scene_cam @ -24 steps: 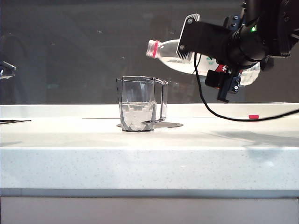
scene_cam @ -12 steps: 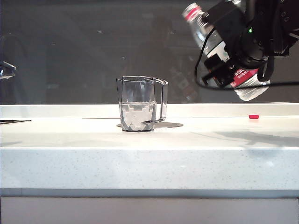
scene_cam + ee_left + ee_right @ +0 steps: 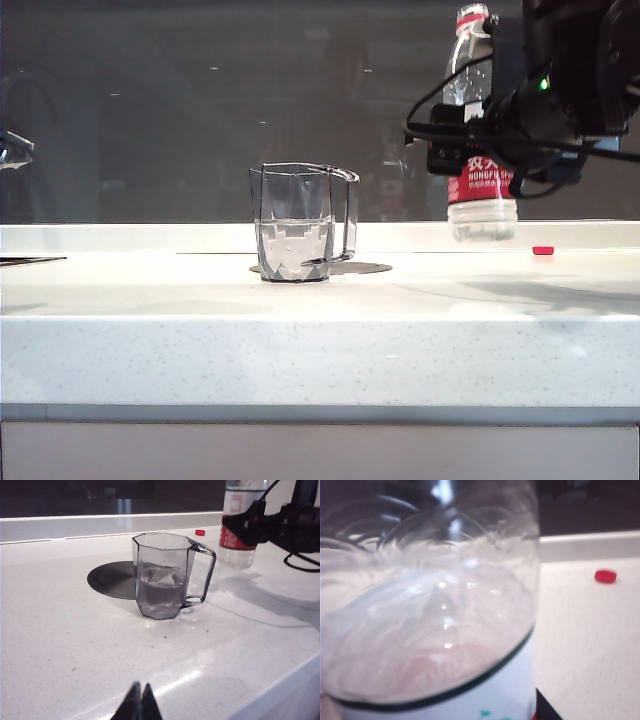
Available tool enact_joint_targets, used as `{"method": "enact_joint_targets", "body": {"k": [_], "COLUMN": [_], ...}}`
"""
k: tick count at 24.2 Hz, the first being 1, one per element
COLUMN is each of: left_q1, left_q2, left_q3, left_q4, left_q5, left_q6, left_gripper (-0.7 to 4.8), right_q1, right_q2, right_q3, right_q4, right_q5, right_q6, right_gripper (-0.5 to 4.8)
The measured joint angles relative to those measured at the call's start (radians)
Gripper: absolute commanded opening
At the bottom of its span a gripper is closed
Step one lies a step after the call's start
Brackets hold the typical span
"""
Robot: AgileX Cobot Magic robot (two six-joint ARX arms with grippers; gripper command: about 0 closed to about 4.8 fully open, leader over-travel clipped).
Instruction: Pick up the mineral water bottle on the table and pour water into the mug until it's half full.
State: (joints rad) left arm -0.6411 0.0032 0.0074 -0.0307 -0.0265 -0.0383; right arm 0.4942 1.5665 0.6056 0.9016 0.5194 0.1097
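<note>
We see the white bench [image 3: 320, 350] first. R claw [image 3: 470, 150], up at right of exterior view, grasps the bottle [image 3: 481, 190] upright, above the bench, well apart from the mug [image 3: 300, 222]. Mug sits mid-bench, approx half full of water [image 3: 159, 587]. L claw [image 3: 139, 706] hangs clenched, low near the front edge. Red cap [image 3: 543, 250] lies at the back, right of the bottle.
</note>
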Motion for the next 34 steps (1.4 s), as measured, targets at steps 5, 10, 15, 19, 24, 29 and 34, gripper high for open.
{"method": "enact_joint_targets", "body": {"k": [5, 10, 15, 19, 24, 29, 34], "left_q1": [0.000, 0.000, 0.000, 0.000, 0.000, 0.000, 0.003], "left_q2": [0.000, 0.000, 0.000, 0.000, 0.000, 0.000, 0.000], "left_q3": [0.000, 0.000, 0.000, 0.000, 0.000, 0.000, 0.000], "left_q4": [0.000, 0.000, 0.000, 0.000, 0.000, 0.000, 0.000], "left_q5": [0.000, 0.000, 0.000, 0.000, 0.000, 0.000, 0.000], "left_q6": [0.000, 0.000, 0.000, 0.000, 0.000, 0.000, 0.000], "left_gripper": [-0.04, -0.04, -0.04, -0.04, -0.04, -0.04, -0.04], "right_q1": [-0.002, -0.002, -0.002, 0.000, 0.001, 0.001, 0.021], "right_q2": [0.074, 0.098, 0.098, 0.098, 0.083, 0.019, -0.097], "right_q3": [0.000, 0.004, 0.004, 0.004, 0.004, -0.007, -0.104], "right_q4": [0.021, 0.054, 0.053, 0.050, -0.006, -0.063, -0.064], "right_q5": [0.000, -0.003, -0.002, -0.023, -0.025, -0.007, -0.006], "right_q6": [0.018, 0.026, 0.026, 0.027, 0.036, 0.036, 0.037], "right_gripper": [3.27, 3.28, 3.97, 4.65, 4.79, 4.79, 4.79]}}
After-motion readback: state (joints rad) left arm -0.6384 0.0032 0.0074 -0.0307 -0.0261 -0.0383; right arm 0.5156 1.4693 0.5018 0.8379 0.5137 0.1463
